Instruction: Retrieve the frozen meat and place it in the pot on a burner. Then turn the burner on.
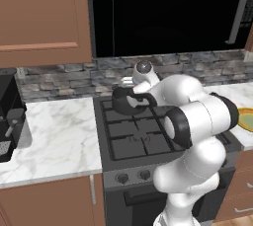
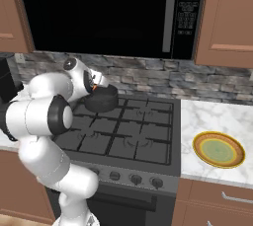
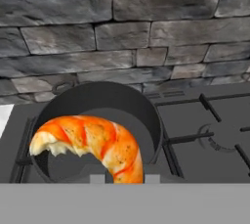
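Observation:
The frozen meat (image 3: 93, 142), a curved orange-brown piece, hangs just above the mouth of the dark grey pot (image 3: 105, 101), slightly to its near side. My gripper (image 3: 124, 179) is shut on it, and the fingertips barely show under the piece. From the right base view, the gripper (image 2: 96, 86) hovers over the pot (image 2: 103, 99) with a speck of orange meat (image 2: 94, 88) at its tip. The pot (image 1: 129, 102) stands on the back left burner, which it hides. The pot's inside looks bare.
Free burners (image 3: 217, 137) with black grates lie to the right of and in front of the pot. Knobs (image 2: 135, 179) line the stove front. A yellow-green plate (image 2: 218, 149) sits on the right counter, a black coffee machine (image 1: 10, 116) on the left. A microwave (image 2: 99, 13) hangs overhead.

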